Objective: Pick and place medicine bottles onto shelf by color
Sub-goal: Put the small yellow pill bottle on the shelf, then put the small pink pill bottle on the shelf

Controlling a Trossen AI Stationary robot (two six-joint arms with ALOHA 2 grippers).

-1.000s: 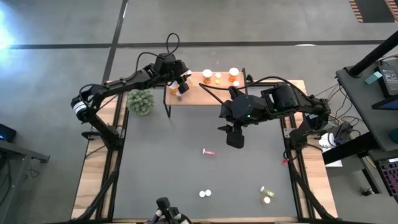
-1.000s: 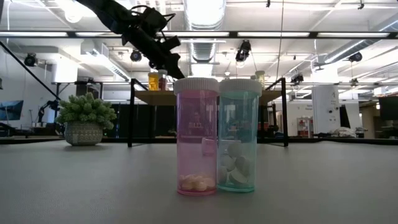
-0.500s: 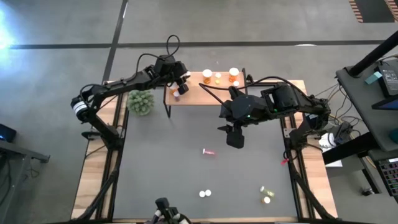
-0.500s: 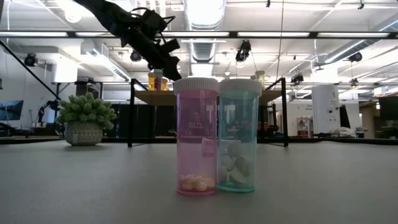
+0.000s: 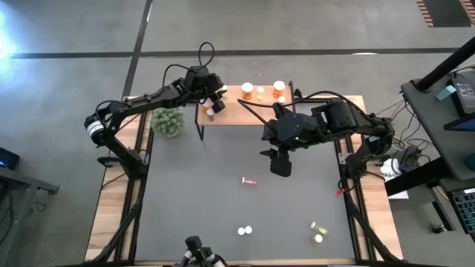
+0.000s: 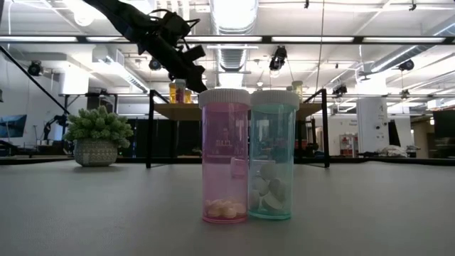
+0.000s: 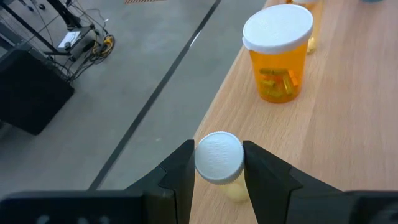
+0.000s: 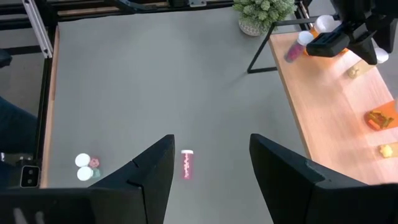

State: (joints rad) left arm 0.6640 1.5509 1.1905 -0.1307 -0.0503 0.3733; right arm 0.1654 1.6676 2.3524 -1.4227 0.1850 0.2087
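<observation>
The left gripper (image 7: 217, 171) hovered over the far-left end of the shelf (image 5: 237, 111), its fingers (image 7: 177, 171) pinching a small yellow-green bottle (image 7: 219, 160) by its sides, white cap facing the wrist camera. Just beyond that gripper, on the light wood, an orange bottle (image 7: 278, 53) stood upright with its white cap on. From above, the left gripper (image 5: 214, 96) sat at the shelf's left end, with a pink bottle (image 5: 214, 113) on the wood just below it, and more orange bottles (image 5: 278, 89) stood farther right along the shelf. The green plant (image 5: 168, 121) stood on the desk off to the left of the gripper.

The right gripper (image 5: 280, 165) hung above the dark mat (image 5: 185, 208) in front of the shelf, its fingers (image 8: 149, 174) partly open and holding nothing. Ahead of it, a pink bottle (image 8: 186, 163) lay on its side on the mat, apart from the fingers. Farther from the gripper, toward the desk's front edge, a pink and a teal bottle (image 6: 247, 156) stood upright touching each other, and one yellow-green bottle (image 5: 318, 231) lay near the front-right corner.
</observation>
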